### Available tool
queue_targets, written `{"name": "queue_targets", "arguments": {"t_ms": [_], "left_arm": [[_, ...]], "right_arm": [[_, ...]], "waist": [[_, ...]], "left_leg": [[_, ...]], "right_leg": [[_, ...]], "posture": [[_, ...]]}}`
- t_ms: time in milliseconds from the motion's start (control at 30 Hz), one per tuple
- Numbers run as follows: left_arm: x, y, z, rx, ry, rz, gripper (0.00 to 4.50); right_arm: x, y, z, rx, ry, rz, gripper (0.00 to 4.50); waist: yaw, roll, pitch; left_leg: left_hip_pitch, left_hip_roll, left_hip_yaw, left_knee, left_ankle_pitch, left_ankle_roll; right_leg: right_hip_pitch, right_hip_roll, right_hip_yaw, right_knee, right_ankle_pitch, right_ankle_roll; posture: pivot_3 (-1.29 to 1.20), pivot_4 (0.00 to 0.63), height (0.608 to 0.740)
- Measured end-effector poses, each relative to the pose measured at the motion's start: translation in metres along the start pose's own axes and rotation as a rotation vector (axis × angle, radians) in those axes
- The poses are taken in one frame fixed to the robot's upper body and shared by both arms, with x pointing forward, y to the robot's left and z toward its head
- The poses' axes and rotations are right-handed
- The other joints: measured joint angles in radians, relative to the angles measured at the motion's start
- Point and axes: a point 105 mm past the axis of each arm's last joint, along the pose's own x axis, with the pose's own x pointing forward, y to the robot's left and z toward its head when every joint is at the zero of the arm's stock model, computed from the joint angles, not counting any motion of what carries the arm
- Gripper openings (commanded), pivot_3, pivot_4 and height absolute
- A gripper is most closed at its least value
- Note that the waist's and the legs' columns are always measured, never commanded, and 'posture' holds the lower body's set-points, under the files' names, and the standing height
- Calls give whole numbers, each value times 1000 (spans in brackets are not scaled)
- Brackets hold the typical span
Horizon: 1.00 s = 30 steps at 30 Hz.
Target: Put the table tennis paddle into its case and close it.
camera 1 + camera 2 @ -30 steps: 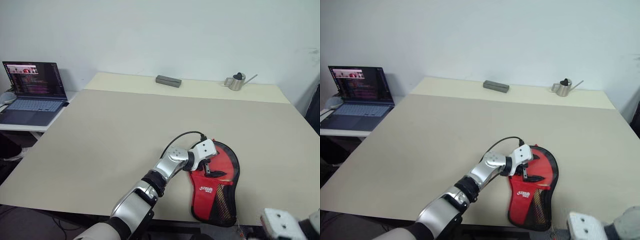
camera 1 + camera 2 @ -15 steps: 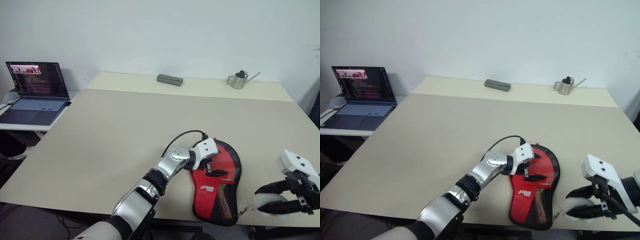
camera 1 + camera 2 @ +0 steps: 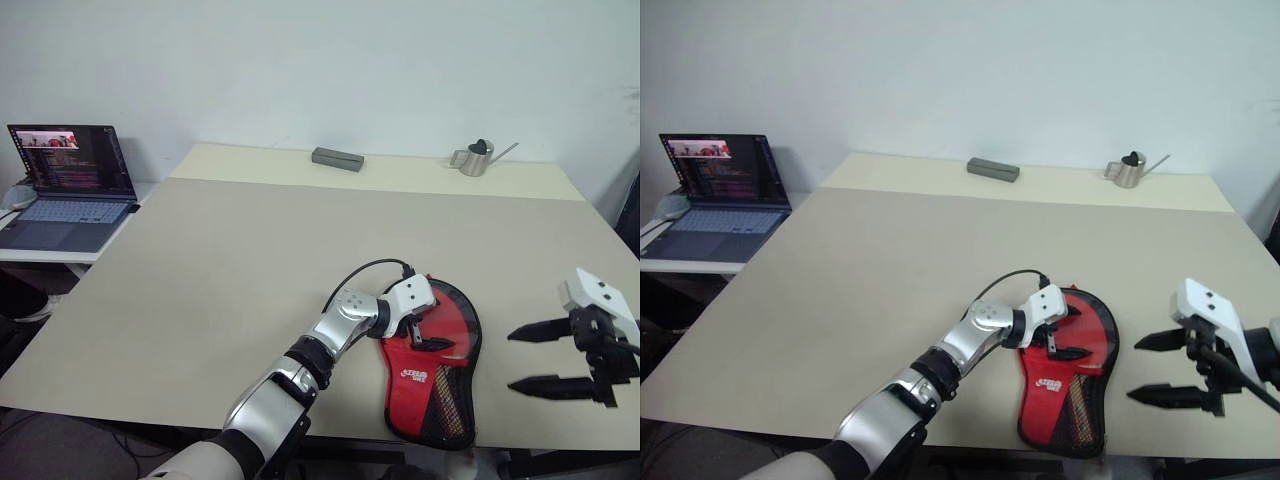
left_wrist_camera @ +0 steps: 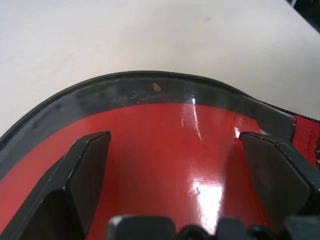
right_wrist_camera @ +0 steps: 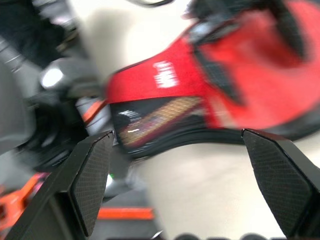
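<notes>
The case lies at the counter's near edge; left fingers spread on it, right fingers apart beside it, empty.

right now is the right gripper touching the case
Apart. In the left eye view the open right gripper hangs beside the case, with bare table showing between them.
</notes>
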Motion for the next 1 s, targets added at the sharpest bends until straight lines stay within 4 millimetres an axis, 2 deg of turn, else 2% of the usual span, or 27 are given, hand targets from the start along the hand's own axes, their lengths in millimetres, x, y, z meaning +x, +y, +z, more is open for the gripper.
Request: {"name": "queue_targets", "arguments": {"t_ms": [100,200,333,433,500,600,700,733,800,867,1000], "left_arm": [[-12,4,10,2,-34,6,4500],[-35,17,20,-10,-43,62,4500],[-52,26,32,-50,-66,112,4500],[-62,28,57,-38,-114,130,4500],[-78,30,77,-9,-155,149,4500],[-118,36,100,52,-203,205,4500],[-161,38,98,54,-200,273,4500],[-182,37,88,28,-181,312,4500],[-208,37,72,-33,-153,369,4500],[-224,37,65,-63,-144,422,4500],[-242,34,61,-68,-146,508,4500]], "right_arm": [[-1,-14,-4,15,-18,-41,4456],[-4,-29,-4,4,-41,-85,4456],[-4,-40,-4,-10,-61,-110,4456],[-3,-47,-3,-15,-81,-121,4456],[-3,-53,-1,-40,-96,-138,4456],[-3,-64,-1,-48,-133,-164,4456],[-5,-78,-1,-41,-174,-212,4456],[-5,-86,1,-37,-209,-235,4456],[-7,-98,-2,-15,-231,-276,4456],[-7,-108,-2,-2,-253,-302,4456],[-7,-125,11,-34,-301,-336,4456]], "waist": [[-5,10,8],[-6,12,24],[9,20,41],[23,19,53],[27,20,57],[28,20,59],[23,21,60],[20,20,61],[14,19,63],[18,19,66],[18,18,67]], "left_leg": [[-11,-1,3,0,4,6],[-20,-4,11,4,5,6],[-29,-2,13,5,6,4],[-36,-2,19,8,7,2],[-40,-1,19,16,7,2],[-40,-1,19,16,7,1],[-39,0,20,18,7,1],[-37,0,21,18,7,1],[-35,0,20,19,7,1],[-35,0,19,20,7,2],[-34,0,19,22,6,5]], "right_leg": [[-10,8,1,2,8,11],[-21,15,6,15,7,11],[-29,17,5,17,7,9],[-36,16,8,18,8,9],[-38,16,7,19,8,9],[-38,16,7,21,8,9],[-38,15,9,25,8,9],[-38,15,10,27,8,9],[-38,15,9,31,8,9],[-37,14,8,34,8,9],[-36,12,8,35,9,10]], "posture": [[0,150,740],[0,150,740],[0,150,740],[0,150,740],[0,150,740],[0,150,740],[0,150,740],[0,150,740],[0,150,740],[0,150,740],[0,150,740]]}}
